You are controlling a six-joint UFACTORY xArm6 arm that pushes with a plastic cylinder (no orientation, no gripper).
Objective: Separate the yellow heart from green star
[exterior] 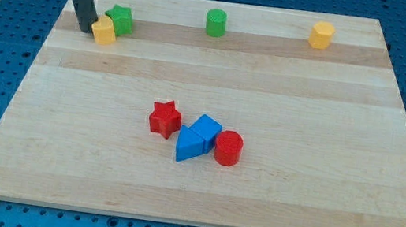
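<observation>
Tool: plain rod, no jaws, nothing pinched; my tip (86, 31) on desk (192, 191), touching yellow heart (104, 32) at its 9 o'clock. Green star (120, 20) touches heart at 1 o'clock. Green cylinder (216, 22), yellow hexagon (321, 35) farther at 3 o'clock. Ctr cluster: red star (164, 118), two blue blocks (196, 138), red cylinder (228, 148).
</observation>
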